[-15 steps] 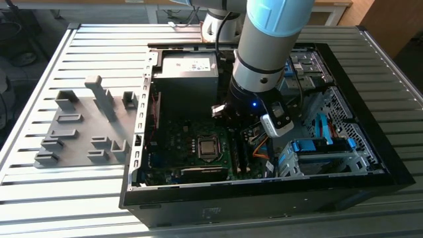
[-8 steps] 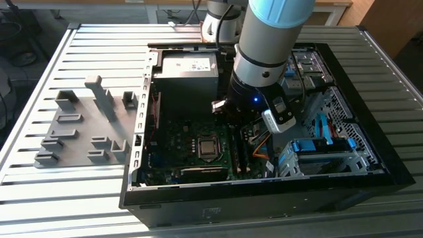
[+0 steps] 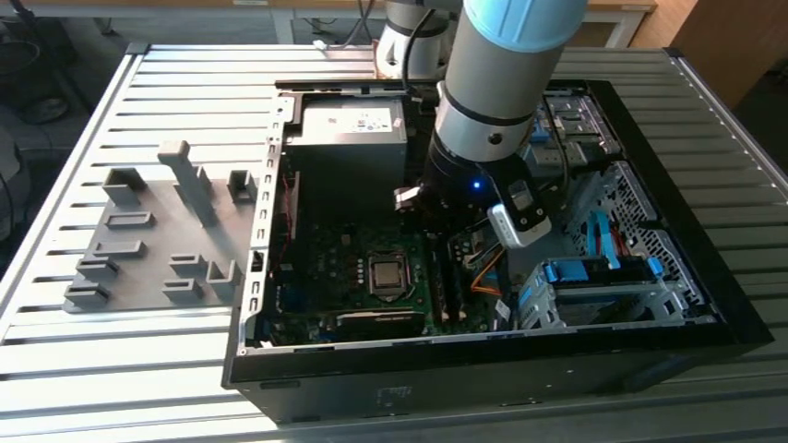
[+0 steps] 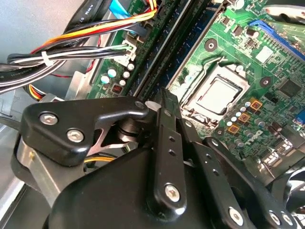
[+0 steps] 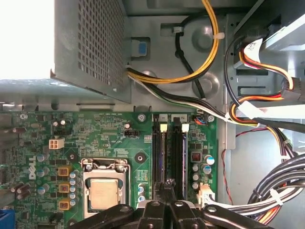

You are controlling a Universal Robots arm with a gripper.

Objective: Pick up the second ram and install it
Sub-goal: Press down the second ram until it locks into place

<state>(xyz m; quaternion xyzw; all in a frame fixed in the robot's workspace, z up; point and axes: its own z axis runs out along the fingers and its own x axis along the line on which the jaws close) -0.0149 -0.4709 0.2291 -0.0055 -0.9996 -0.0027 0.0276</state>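
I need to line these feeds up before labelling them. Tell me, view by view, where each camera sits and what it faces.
Exterior view: off the arm, above, looking down at the open computer case on the slatted table; the arm reaches in.
First wrist view: on the arm, facing the motherboard and memory slots; gripper linkage at the edge.
Second wrist view: on the arm, behind the gripper, over the motherboard.
Shared: both wrist views show the processor socket.

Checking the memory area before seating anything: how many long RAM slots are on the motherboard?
4: the RAM slots lie side by side between the processor socket and the case wall; the gripper hides their near ends.
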